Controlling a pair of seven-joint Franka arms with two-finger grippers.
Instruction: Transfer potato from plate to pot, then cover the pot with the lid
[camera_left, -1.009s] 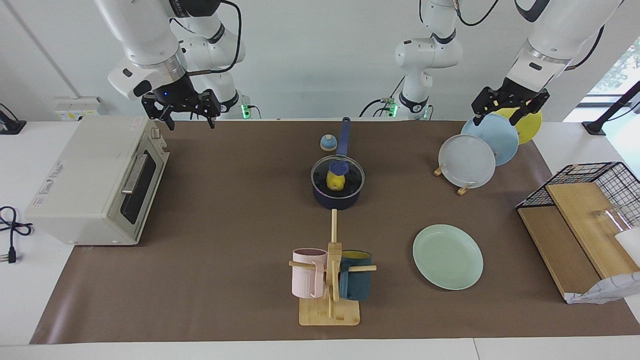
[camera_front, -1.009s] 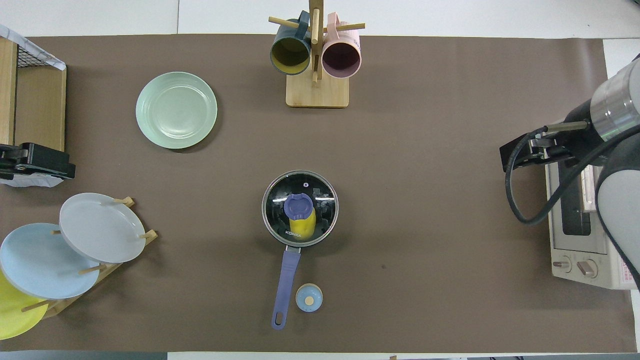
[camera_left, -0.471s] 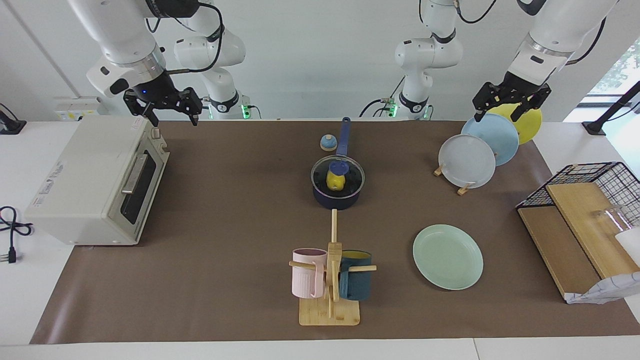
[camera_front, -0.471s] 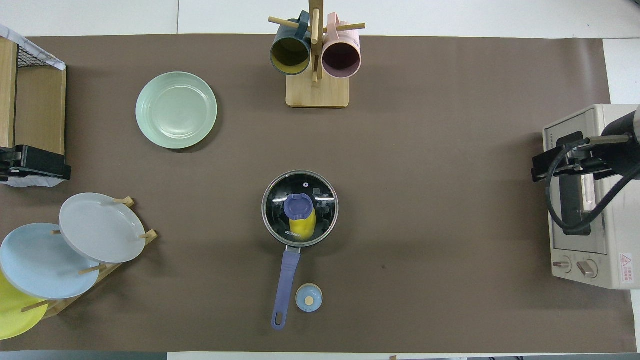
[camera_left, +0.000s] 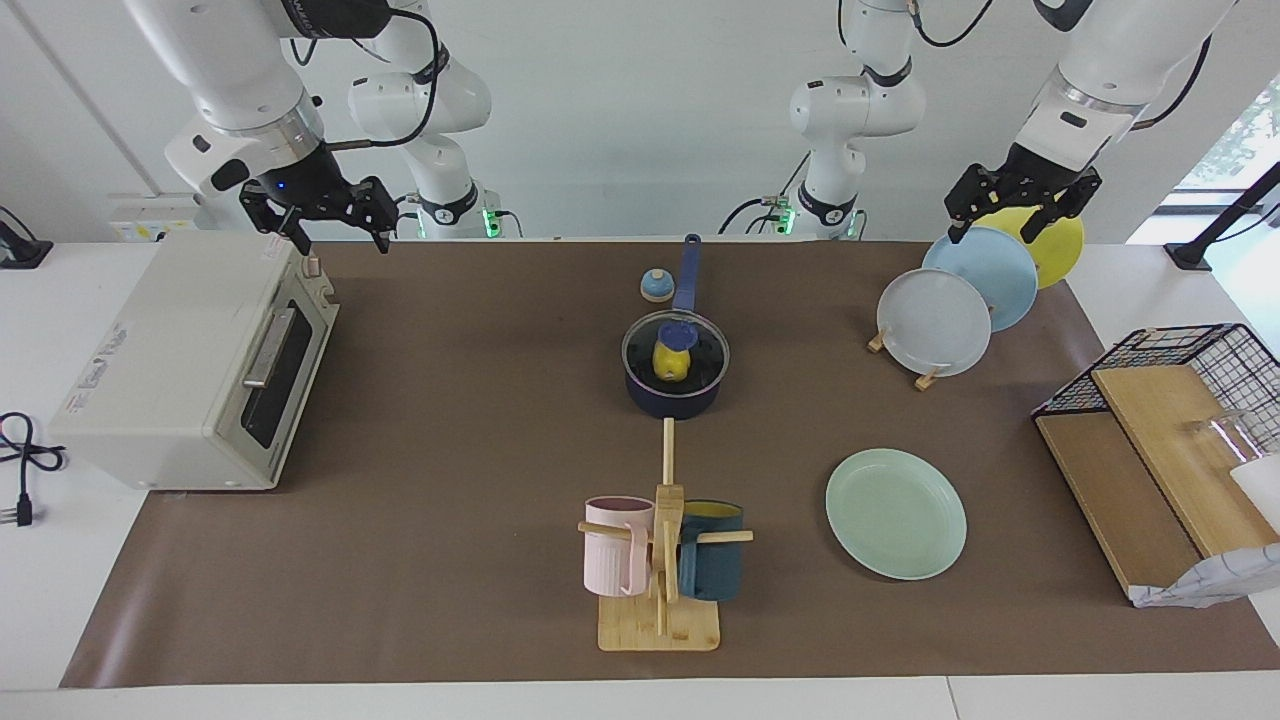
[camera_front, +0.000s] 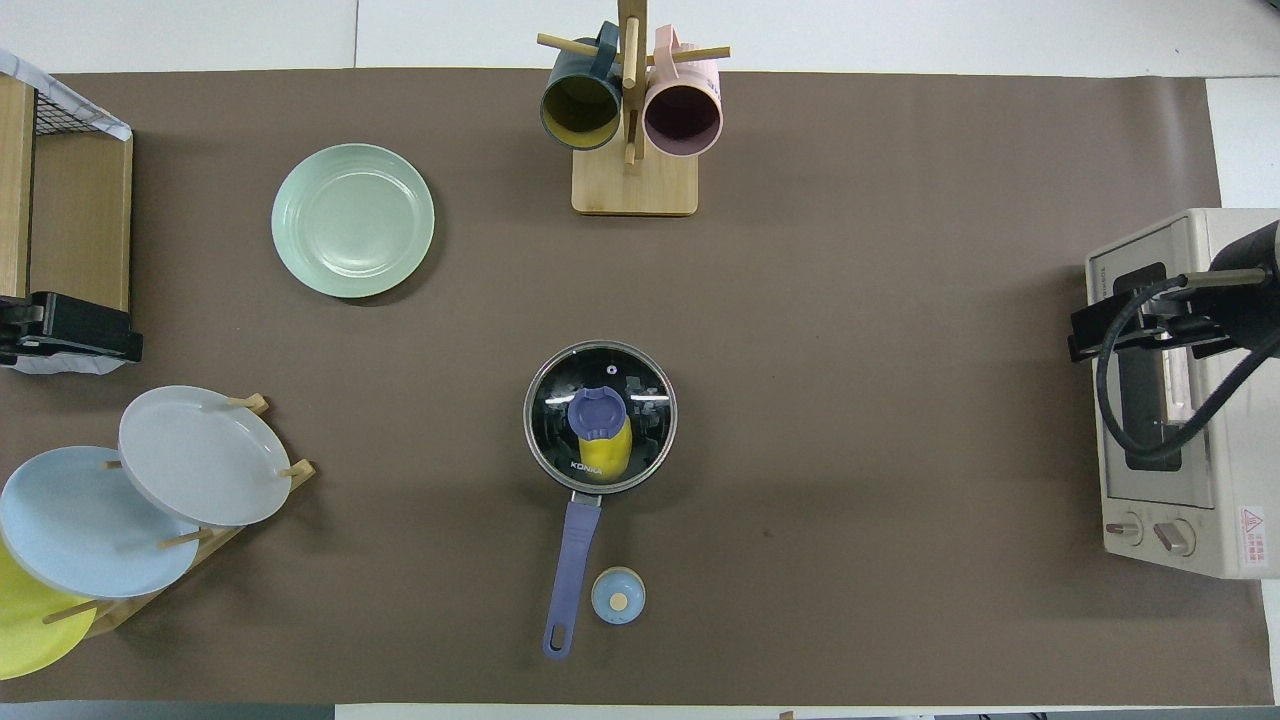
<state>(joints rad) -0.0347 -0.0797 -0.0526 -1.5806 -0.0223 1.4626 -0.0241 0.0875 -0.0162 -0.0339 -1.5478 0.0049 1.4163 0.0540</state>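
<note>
Lid (camera_left: 676, 349) seated on the pot (camera_left: 675, 395) at mid-table, potato (camera_left: 668, 364) visible through the glass; plate (camera_left: 896, 513) bare, farther from the robots toward the left arm's end. Left gripper (camera_left: 1010, 215), fingers spread and empty, hangs over the plate rack (camera_left: 932, 376); right gripper (camera_left: 329, 222), likewise spread and empty, hangs over the oven (camera_left: 190, 360). Both steps look done; a good finish is simply parking both arms clear of the lid knob.
</note>
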